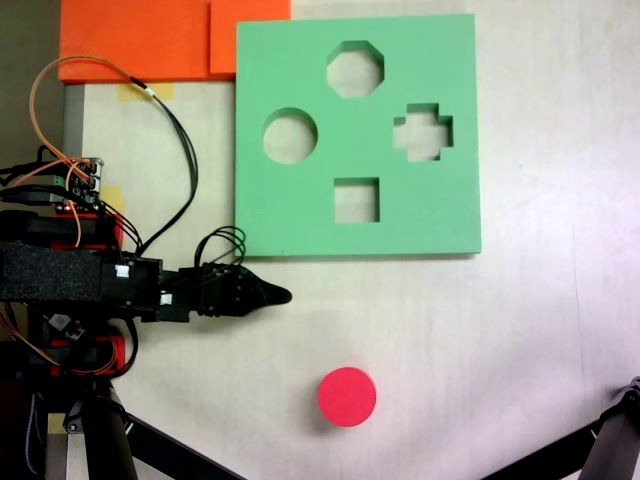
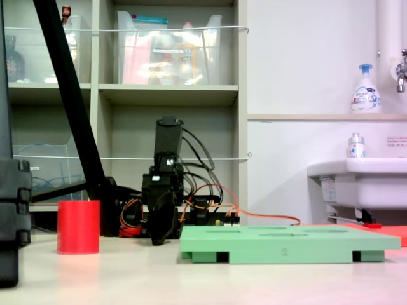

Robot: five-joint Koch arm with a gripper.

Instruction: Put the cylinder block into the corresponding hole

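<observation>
A short red-pink foam cylinder block [image 1: 347, 397] stands upright on the pale tabletop [image 1: 520, 330], near the bottom edge in the fixed view from above, with bare surface all round it. It is well apart from the green square foam board [image 1: 300, 215], which lies flat toward the top edge of that view. The board has four cut-outs: an octagonal one [image 1: 355, 69], a cross-shaped one [image 1: 423, 132], a square one [image 1: 356, 200], and the round circular hole [image 1: 290, 136] nearest the board's left side. All four look open down to the tabletop.

The black arm reaches in from the left edge, and its pincer [image 1: 278, 295] lies low over the tabletop just below the board's bottom left corner, pointing right. From above it tapers to one dark tip, but the jaws are part open and carry nothing, though the gap is hidden. In the low fixed view, the pincer [image 2: 159, 238] hangs down between the cylinder block [image 2: 79, 226] and the board [image 2: 286, 244].

Two flat orange foam pieces [image 1: 140, 40] lie at the top left corner.
</observation>
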